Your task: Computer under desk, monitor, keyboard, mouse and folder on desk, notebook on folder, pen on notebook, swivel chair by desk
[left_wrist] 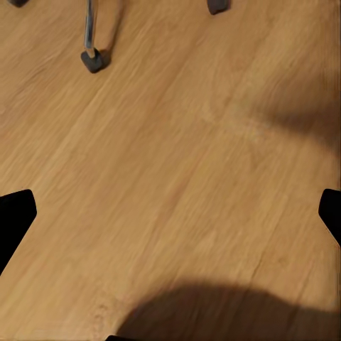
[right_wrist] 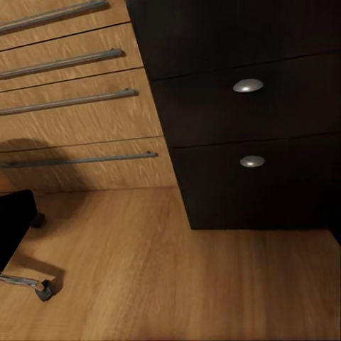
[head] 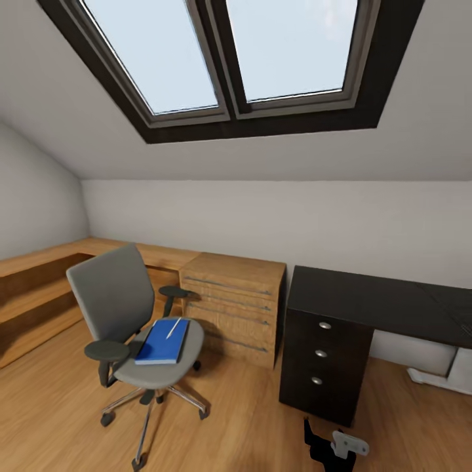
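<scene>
The swivel chair [head: 121, 308], grey with black armrests, stands on the wood floor at the left. On its seat lies the blue folder [head: 160, 344] with the thin white pen [head: 174, 327] on top. The black desk [head: 380, 301] with its dark drawer unit [head: 324, 357] is at the right. A light grey-white desk leg peeks out under it. Monitor, keyboard, mouse and notebook are out of view. My left gripper [left_wrist: 174, 213] is open over bare floor near a chair caster [left_wrist: 94, 60]. My right gripper [right_wrist: 174, 227] is open, facing the drawer unit [right_wrist: 249, 106].
A low light-wood cabinet [head: 233, 308] with long metal handles stands between chair and desk, and wood shelving [head: 39, 288] runs along the left wall. A sloped ceiling with a skylight [head: 223, 59] hangs overhead. Part of my right arm [head: 337, 449] shows at the bottom.
</scene>
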Available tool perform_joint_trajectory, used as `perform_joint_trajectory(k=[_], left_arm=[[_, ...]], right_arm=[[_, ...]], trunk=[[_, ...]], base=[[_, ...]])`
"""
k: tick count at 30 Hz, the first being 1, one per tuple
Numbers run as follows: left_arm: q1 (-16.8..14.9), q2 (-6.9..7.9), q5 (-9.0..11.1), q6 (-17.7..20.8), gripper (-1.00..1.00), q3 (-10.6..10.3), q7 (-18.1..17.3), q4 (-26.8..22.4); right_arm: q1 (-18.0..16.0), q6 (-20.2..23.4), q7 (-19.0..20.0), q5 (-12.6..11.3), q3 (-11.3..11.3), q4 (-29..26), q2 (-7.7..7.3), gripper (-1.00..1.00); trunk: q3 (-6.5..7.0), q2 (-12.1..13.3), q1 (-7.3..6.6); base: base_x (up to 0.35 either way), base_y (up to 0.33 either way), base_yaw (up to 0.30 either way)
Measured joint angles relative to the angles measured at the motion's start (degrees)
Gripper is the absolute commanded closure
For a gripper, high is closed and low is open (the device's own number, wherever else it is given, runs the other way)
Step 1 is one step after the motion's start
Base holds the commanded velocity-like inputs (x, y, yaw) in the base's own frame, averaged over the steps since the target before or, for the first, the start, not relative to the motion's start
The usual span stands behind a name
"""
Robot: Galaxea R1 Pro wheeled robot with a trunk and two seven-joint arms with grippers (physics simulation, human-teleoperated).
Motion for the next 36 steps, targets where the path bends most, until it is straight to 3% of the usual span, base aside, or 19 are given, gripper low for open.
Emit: perform_joint_trajectory(k=[16, 24, 36], left_arm=[[0.00, -0.08, 0.07, -0.41, -1.00, 0.02, 0.07, 0.00], [0.02, -0.09, 0.07, -0.43, -1.00, 0.01, 0.08, -0.02], [0.01, -0.03, 0.08, -0.43, -1.00, 0.01, 0.08, -0.02]], right_arm=[[-0.01, 0.11, -0.28, -0.13, -0.09, 0.00, 0.23, -1.00], [-0.02, 0.17, -5.21, -0.40, -0.32, -0.04, 0.44, -1.00], [-0.01, 0.24, -5.77, -0.36, -0.28, -0.09, 0.45, -1.00]], trunk=[[3.35, 6.42, -3.51], [4.48, 9.63, -5.27], [6.16, 14.45, -7.91]], base=[[0.000, 0.000, -0.247], [0.000, 0.000, -0.037], [0.000, 0.000, -0.001]])
